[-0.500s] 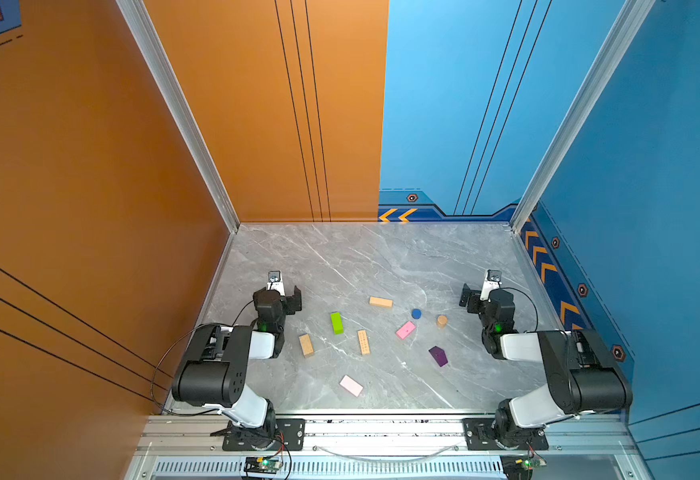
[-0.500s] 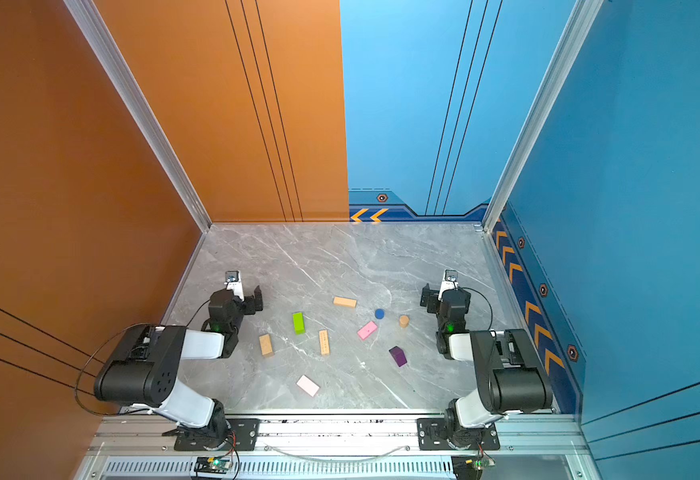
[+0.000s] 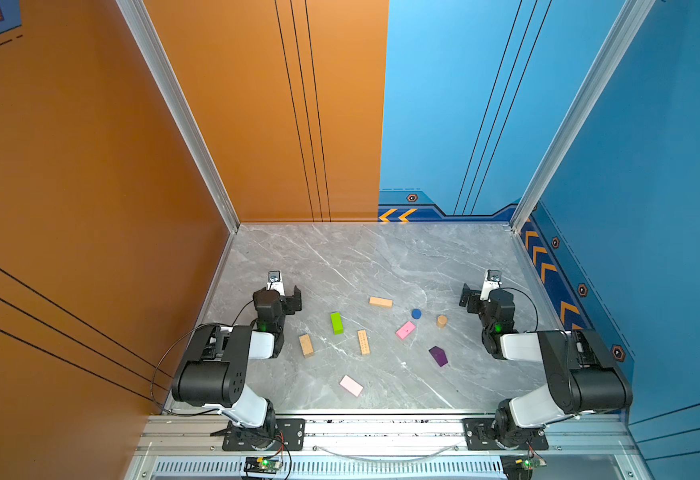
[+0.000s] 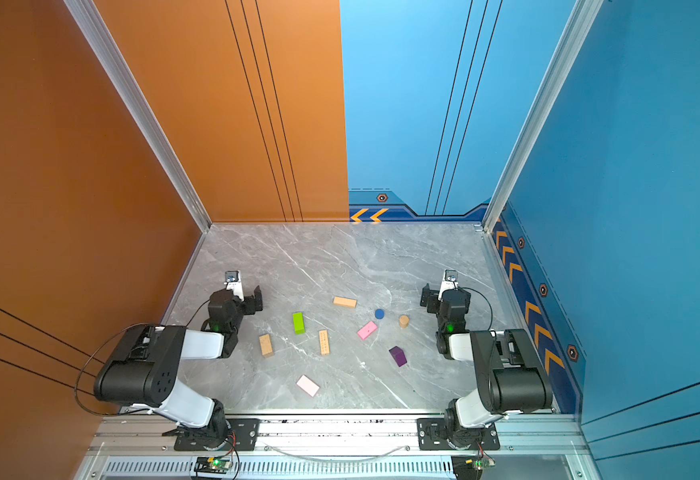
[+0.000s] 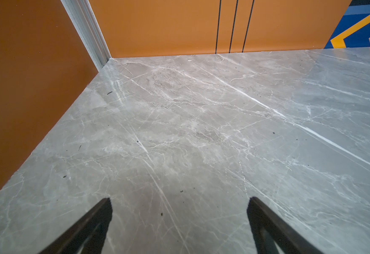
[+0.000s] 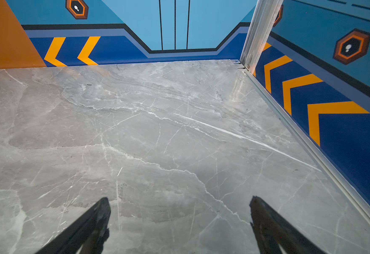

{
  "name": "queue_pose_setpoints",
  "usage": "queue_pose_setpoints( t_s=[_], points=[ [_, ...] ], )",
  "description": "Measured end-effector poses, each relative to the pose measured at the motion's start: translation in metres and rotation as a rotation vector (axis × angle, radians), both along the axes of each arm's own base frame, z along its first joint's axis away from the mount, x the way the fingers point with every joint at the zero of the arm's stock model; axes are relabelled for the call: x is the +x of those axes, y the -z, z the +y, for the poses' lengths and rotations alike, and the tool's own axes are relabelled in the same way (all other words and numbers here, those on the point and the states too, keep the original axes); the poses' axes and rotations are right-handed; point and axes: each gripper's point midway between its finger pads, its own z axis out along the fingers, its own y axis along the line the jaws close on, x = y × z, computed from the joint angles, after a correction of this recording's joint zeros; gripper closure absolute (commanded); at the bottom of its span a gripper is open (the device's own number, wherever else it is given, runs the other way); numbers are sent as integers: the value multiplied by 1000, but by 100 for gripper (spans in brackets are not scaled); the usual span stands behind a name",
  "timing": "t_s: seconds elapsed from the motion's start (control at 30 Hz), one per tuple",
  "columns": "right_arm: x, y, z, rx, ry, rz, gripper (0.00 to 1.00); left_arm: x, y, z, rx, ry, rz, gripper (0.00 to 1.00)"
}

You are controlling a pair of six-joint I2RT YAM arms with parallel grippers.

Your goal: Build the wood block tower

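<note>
The wood blocks lie loose and apart on the grey marble table in both top views, none resting on another. From left to right: tan block (image 3: 306,345), lime-green bar (image 3: 336,323), tan bar (image 3: 363,342), tan bar (image 3: 380,301), pink slab (image 3: 405,330), blue cylinder (image 3: 416,313), tan cylinder (image 3: 442,321), purple peaked block (image 3: 438,356). A paler pink slab (image 3: 351,385) lies nearest the front. My left gripper (image 3: 278,291) (image 5: 180,199) stands open left of them, over bare table. My right gripper (image 3: 485,293) (image 6: 179,199) is open on the right, also empty.
An orange wall (image 3: 90,208) closes the left side and a blue wall (image 3: 651,249) the right, with aluminium corner posts at the back. A metal rail (image 3: 381,428) carrying both arm bases runs along the front edge. Both wrist views show only marble and walls.
</note>
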Motion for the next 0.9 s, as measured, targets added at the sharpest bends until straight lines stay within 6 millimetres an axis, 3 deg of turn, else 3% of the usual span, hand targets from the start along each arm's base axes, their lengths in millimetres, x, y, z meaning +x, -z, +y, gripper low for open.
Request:
queue_pose_setpoints(
  t_s=[0.8,0.9],
  points=[
    [0,0,-1,-1,5,-1,0,0,0,-1,-1,3,1,3],
    [1,0,-5,-4,35,42,4,-2,1,0,0,3,20,4]
  ],
)
